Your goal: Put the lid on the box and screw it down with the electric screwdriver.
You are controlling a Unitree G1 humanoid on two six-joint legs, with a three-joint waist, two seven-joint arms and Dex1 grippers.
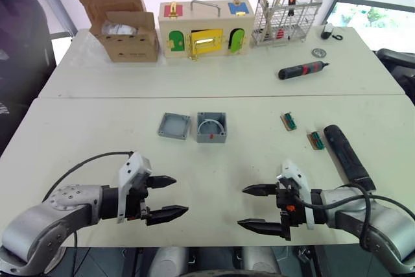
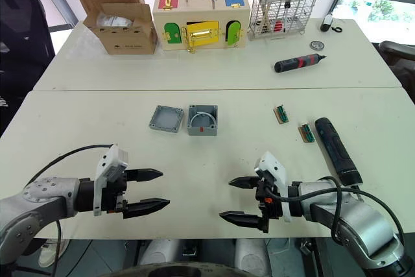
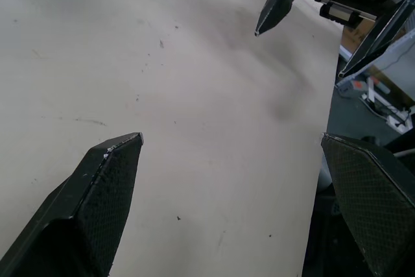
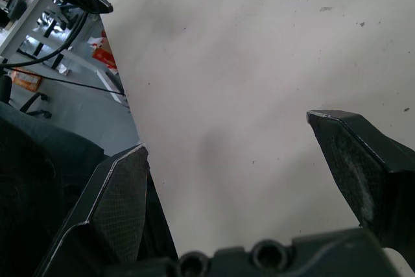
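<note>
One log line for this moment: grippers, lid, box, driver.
left gripper open, empty | right gripper open, empty | flat grey plastic lid off, beside open grey box | black cylindrical screwdriver lying untouched

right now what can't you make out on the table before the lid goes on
- Inside of the box: head views, too small to tell screw holes or contents.
- Electric screwdriver: near end hidden behind the right arm, bit not visible.
- Cardboard box contents: unclear, only a plastic bag shows.
- Wire rack tools: too small.
</note>
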